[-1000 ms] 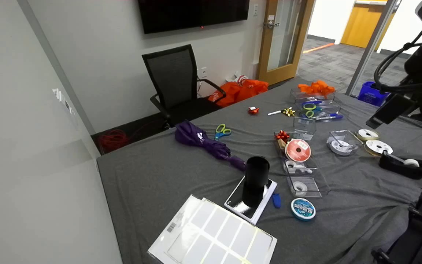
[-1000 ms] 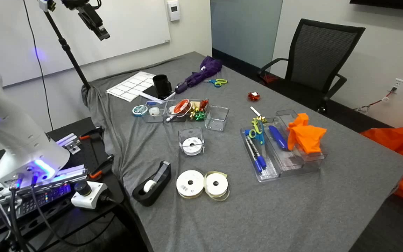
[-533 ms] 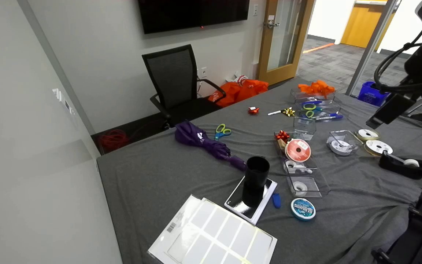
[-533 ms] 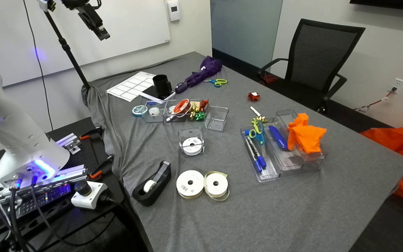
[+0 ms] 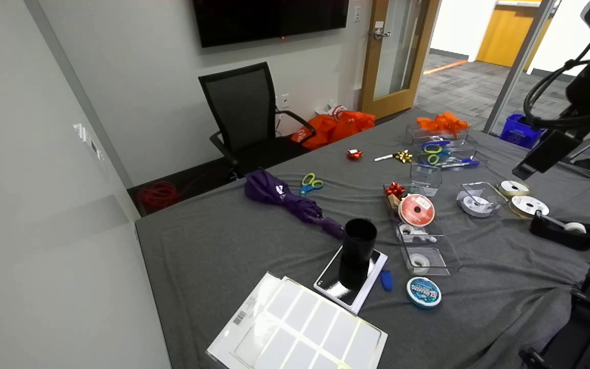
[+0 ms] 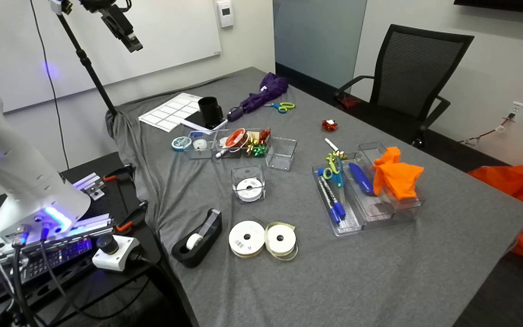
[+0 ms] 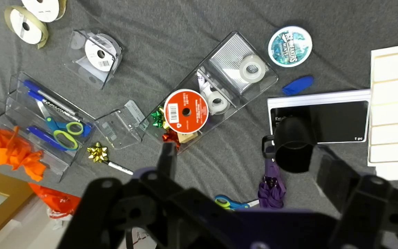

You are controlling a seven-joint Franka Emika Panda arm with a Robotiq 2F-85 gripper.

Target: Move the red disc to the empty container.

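The red disc (image 5: 408, 214) is a flat red-orange spool with a centre hole. In both exterior views it lies tilted in a clear divided tray (image 6: 196, 155), on top of shiny bows and beside tape rolls. It also shows in the wrist view (image 7: 195, 119), face up. The empty container (image 6: 281, 156) is a small clear box beside the bow end of the tray; it also shows in the wrist view (image 7: 119, 129). My gripper (image 7: 244, 150) is open with its fingers wide apart and nothing between them. In an exterior view the gripper (image 6: 134, 44) hangs high above the table.
A clear box with a white spool (image 6: 249, 190) stands near the empty container. A black mug (image 5: 359, 241), purple umbrella (image 5: 295, 202), mint tin (image 5: 423, 292), tape dispenser (image 6: 197, 238) and a larger tray of pens and scissors (image 6: 366, 218) lie around.
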